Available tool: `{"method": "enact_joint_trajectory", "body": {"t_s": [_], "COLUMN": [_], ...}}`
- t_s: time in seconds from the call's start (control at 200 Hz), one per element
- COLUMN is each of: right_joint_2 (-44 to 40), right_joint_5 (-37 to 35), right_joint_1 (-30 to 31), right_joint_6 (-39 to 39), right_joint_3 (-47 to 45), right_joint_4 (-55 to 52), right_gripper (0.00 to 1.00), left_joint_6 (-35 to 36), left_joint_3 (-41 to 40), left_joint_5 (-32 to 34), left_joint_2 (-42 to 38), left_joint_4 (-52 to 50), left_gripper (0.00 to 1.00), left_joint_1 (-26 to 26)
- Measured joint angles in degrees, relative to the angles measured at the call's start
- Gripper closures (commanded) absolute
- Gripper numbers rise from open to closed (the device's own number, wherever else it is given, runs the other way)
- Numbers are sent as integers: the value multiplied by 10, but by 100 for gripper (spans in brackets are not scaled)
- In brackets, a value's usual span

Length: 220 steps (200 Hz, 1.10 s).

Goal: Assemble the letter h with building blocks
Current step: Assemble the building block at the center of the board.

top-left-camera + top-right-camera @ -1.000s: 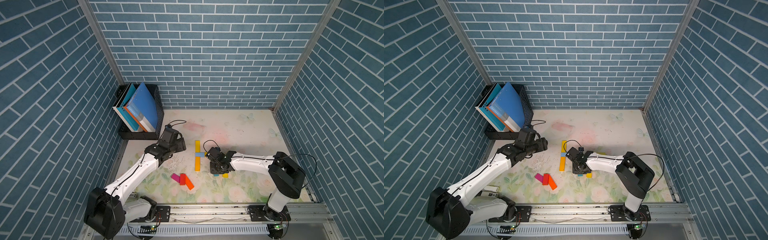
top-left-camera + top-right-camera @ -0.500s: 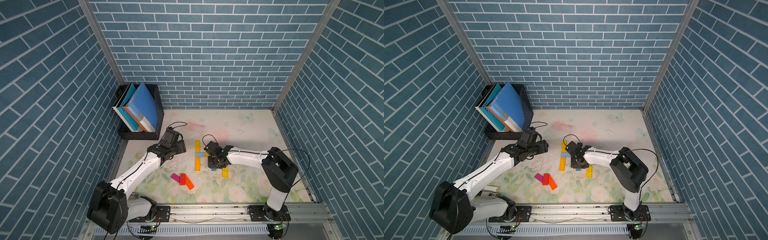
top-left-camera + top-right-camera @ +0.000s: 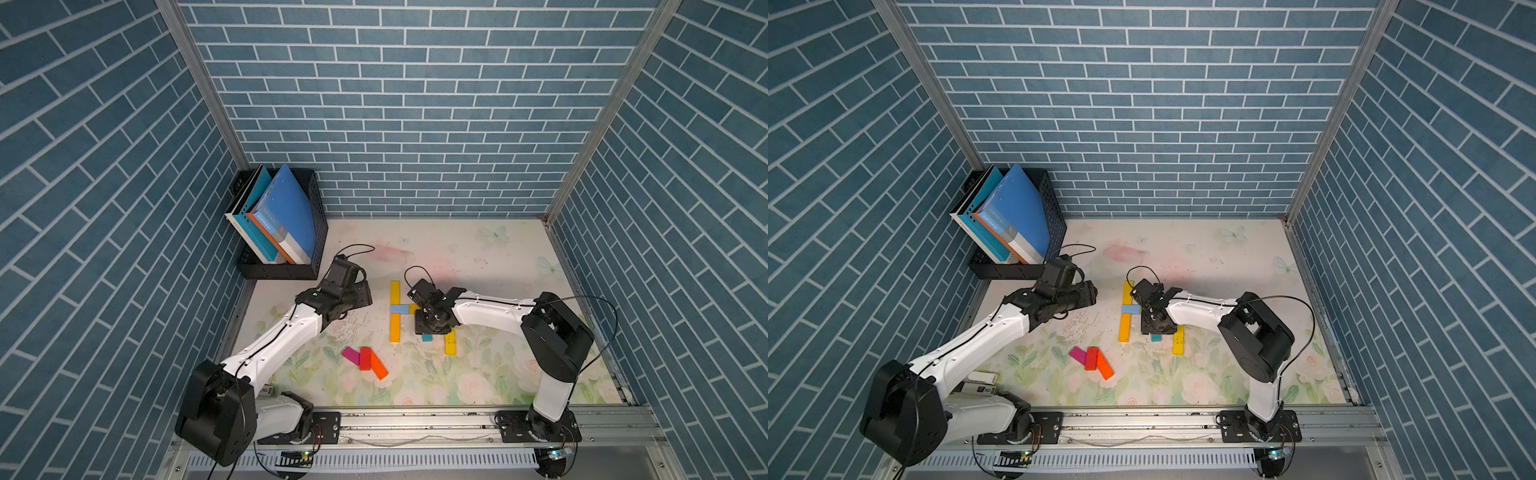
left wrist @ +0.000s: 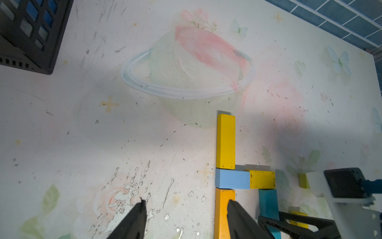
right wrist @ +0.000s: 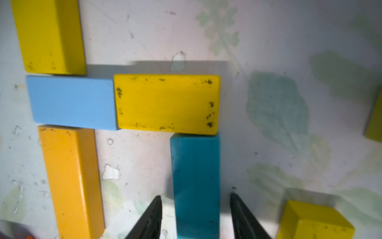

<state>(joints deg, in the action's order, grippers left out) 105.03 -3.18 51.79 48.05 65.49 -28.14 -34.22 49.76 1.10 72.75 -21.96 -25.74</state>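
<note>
While teal block (image 5: 195, 165) is lying untouched between its jaws, right gripper (image 5: 195, 197) is standing partly open, holding nothing; a second ago it was clamped shut.

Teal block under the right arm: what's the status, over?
Right end effector open, straddling flat teal rectangular block, not touching. Left end effector open, empty. Teal block butts flat yellow crossbar block. Nothing in the way.
</note>
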Motion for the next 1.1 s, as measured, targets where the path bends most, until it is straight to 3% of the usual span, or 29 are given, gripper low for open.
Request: {"method": "enact_joint_trajectory", "body": {"t_s": [0.265, 0.805, 0.885, 1.1], "right_joint_2": [9, 9, 10, 12], "right_joint_5": [7, 19, 19, 20], "right_joint_1": [-3, 0, 0, 0], "right_joint_6": [2, 16, 17, 19], "right_joint_3": [13, 13, 13, 14], "right_joint_4": [-7, -4, -3, -3], "right_gripper": [78, 83, 80, 53], "left_joint_6": [0, 0, 0, 0], "left_joint_3": [0, 0, 0, -4], "left_joint_5": [-1, -1, -1, -1], "left_joint_2": [0, 0, -1, -1], "left_joint_4": [0, 0, 0, 0], "left_gripper": [33, 33, 33, 33], "left_joint_1": [0, 0, 0, 0]}}
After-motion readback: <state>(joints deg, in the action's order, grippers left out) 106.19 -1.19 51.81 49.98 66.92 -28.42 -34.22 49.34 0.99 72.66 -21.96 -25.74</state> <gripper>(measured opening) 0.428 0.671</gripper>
